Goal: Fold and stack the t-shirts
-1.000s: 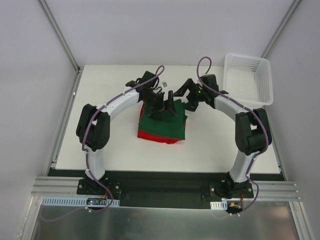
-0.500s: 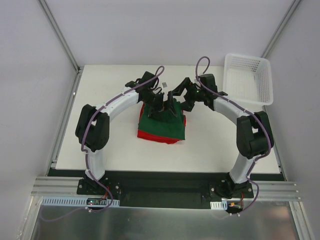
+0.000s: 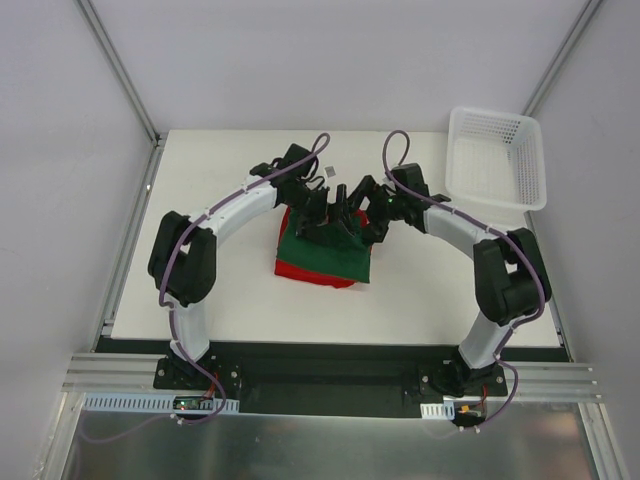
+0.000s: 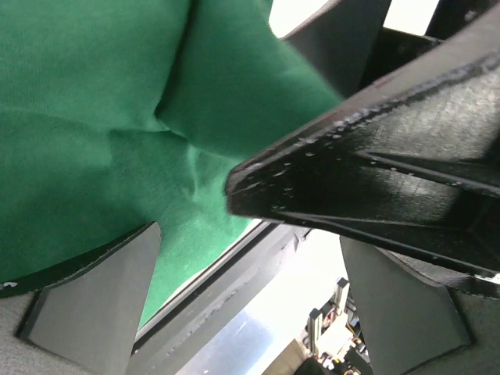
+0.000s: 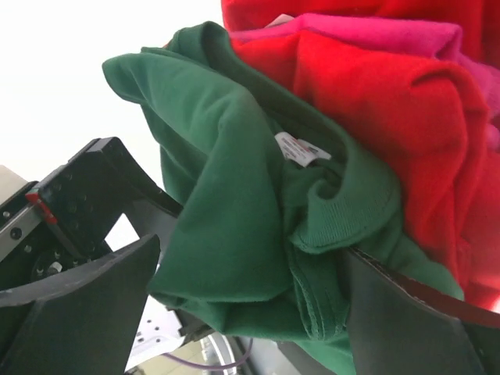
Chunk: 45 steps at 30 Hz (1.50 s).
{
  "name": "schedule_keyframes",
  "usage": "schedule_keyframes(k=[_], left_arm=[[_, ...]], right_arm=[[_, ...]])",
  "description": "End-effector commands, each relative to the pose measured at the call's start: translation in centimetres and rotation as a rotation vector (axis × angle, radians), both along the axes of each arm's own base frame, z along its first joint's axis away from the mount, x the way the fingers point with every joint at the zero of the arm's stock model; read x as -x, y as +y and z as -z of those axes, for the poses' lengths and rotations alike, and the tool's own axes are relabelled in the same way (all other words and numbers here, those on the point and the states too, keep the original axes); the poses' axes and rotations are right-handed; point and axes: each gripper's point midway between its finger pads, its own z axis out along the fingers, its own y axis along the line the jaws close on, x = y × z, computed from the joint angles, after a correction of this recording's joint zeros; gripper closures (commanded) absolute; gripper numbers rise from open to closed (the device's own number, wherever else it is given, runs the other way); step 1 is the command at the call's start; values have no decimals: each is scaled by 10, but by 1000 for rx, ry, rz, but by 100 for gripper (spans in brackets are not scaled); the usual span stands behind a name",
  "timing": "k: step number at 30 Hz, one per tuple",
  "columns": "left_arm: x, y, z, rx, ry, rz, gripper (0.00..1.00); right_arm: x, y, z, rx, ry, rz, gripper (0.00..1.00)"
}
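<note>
A folded green t-shirt [image 3: 325, 255] lies on a red t-shirt [image 3: 300, 270] at mid-table. Both grippers meet at its far edge. My left gripper [image 3: 320, 222] [image 4: 246, 258] is open, its grey fingers [image 4: 94, 289] wide apart beside the green cloth [image 4: 94, 117], with the right arm's black finger [image 4: 375, 156] crossing in front. My right gripper [image 3: 353, 222] [image 5: 251, 258] is open too, and a bunched fold of the green shirt [image 5: 226, 172] with its white label [image 5: 301, 148] sits between its fingers. Red cloth [image 5: 375, 101] and a pink layer [image 5: 391, 35] lie behind.
A white plastic basket [image 3: 497, 157] stands at the back right corner of the table. A small grey object [image 3: 329, 171] lies just beyond the grippers. The white tabletop [image 3: 230, 290] shows around the stack.
My right gripper has moved across to the far edge of the green shirt, close to the left gripper. The left arm has hardly shifted.
</note>
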Motion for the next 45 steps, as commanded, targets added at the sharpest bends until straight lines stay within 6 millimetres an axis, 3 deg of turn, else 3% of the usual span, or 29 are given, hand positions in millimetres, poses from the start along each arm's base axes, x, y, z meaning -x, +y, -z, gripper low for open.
schedule_keyframes(k=[1,15,20,24,27,32,37,45], left_arm=[[9,-3,-16,22,-40,20,1],[22,-1,-5,-1,-17,33,1],[25,2,-3,-7,-14,34,1],[24,2,-12,4,-45,40,1],[26,0,-17,23,-49,54,1],[29,3,-29,41,-93,55,2],[31,1,-52,88,-146,57,1],[36,5,-49,86,-138,50,1]], right_arm=[[19,0,-19,45,-68,-75,4],[-31,31,-5,-35,-85,-65,4],[-50,39,-18,-76,-129,-39,4],[-59,41,-36,-79,-160,-46,4],[-64,41,-38,-88,-161,-45,4],[-65,49,-33,-113,-143,-66,4],[-56,55,-6,-91,-98,-87,4],[-42,71,17,-77,-51,-138,4]])
